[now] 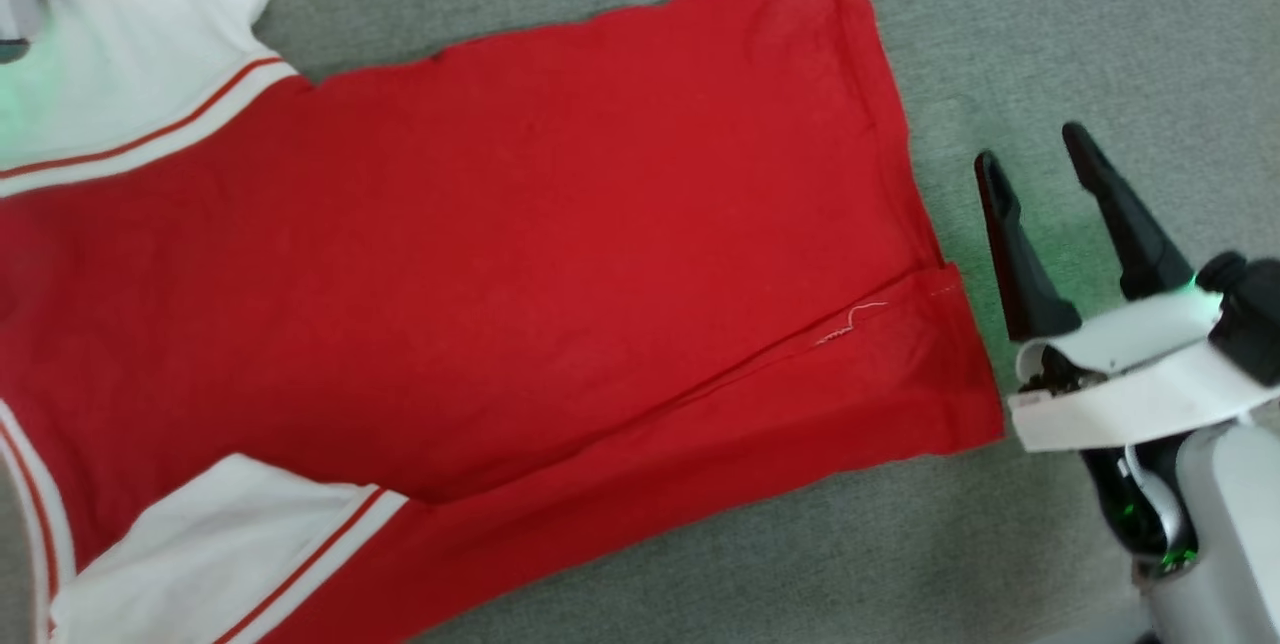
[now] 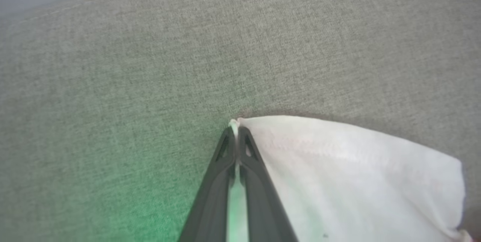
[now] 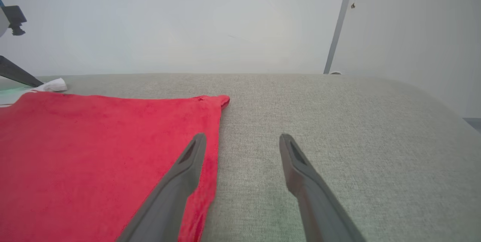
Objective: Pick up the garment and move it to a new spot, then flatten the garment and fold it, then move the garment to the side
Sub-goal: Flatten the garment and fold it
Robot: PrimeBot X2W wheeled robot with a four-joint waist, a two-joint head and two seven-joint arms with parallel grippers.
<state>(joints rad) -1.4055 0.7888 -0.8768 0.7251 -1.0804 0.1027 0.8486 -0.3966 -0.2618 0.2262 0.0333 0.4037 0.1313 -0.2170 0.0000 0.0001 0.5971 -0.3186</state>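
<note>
Far left: left tool (image 2: pixel 235 124) clenched, both dark fingers pressed together on the corner of the far white sleeve (image 2: pixel 338 167). A thin strip of white cloth shows between the tips. The tips are low against the counter (image 1: pixel 1050 14), which has a grey woven cover; can't tell if the sleeve corner is lifted off it. Green glow on the cover beside the fingers.

Garment (image 1: pixel 520 224) is spread flat on the counter, plain red side up, no lettering visible. Sleeves are at the left, bottom hem at the right. The far sleeve sits at the top left of the head view, with red-and-white striped trim where it meets the body. Near white sleeve (image 1: pixel 220 514) is at the lower left, same trim, lying on the red body. A long fold runs along the near edge toward the hem, with a loose white thread (image 1: pixel 850 322) on it.

Right: right tool (image 1: pixel 1032 146) released, fingers spread wide, gripping nothing. It sits just beside the hem, low over the counter. In the right wrist view its left finger overlaps the red hem edge and its right finger is over bare grey cover. It doesn't touch the cloth. Pale wall (image 3: pixel 188 20) behind the counter's far edge.
</note>
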